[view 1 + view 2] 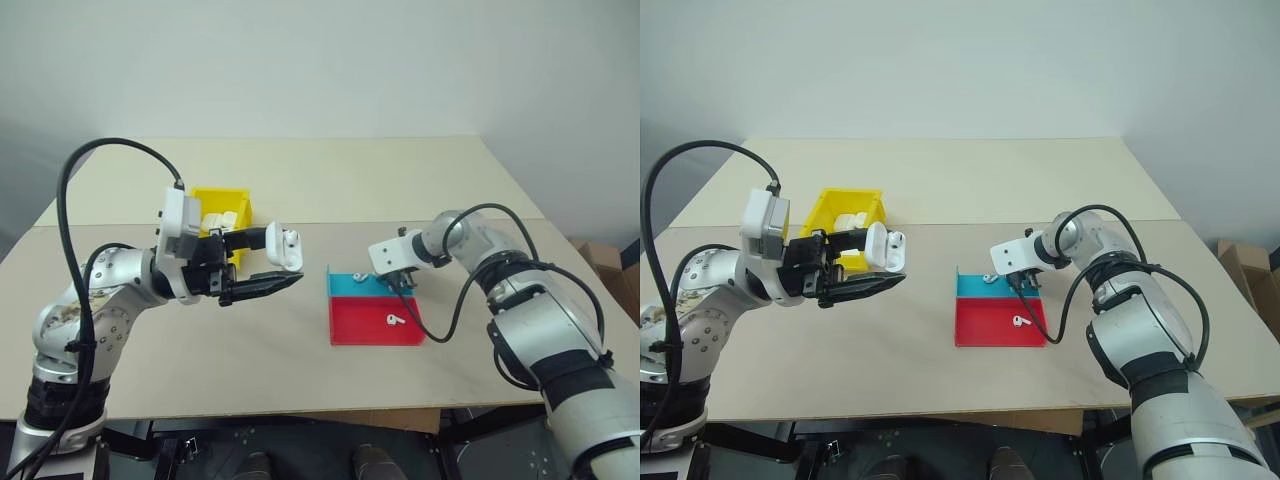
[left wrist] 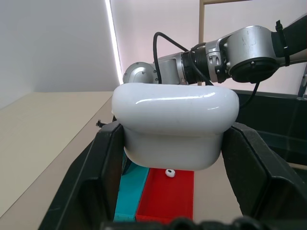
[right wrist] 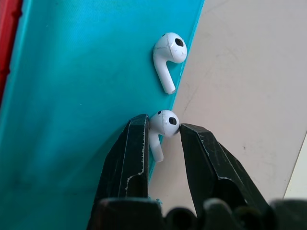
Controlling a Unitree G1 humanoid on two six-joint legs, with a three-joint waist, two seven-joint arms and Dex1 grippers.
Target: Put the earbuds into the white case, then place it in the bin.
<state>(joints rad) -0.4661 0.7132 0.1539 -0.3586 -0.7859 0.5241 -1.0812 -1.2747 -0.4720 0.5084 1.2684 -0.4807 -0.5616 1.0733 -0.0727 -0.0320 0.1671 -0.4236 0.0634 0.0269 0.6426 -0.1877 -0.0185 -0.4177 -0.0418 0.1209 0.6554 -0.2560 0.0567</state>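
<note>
A: Where are the earbuds?

B: One earbud sits between the black fingers of the right gripper, at the edge of the tray's blue part. Both fingers touch its head, so the gripper is clamped on it. A second earbud lies just beyond it on the same blue edge, untouched.

A: Any more?

B: A third earbud lies on the red part of the tray, well apart from the right gripper.

A: And the white case?

B: The left gripper grasps the white case, holding it in the air above the counter, between the bin and the tray. In the left wrist view the case is wedged between the two fingers, which press on its sides. The lid looks hinged open, with something dark showing at its top.

A: The bin?

B: The yellow bin stands on the counter behind the left gripper, towards the robot's left. White items lie inside it; they look like more cases, though I can't be sure.

A: How is the tray placed?

B: Flat on the counter, in front of the right arm, blue strip at the far side, red nearer the robot.
</note>
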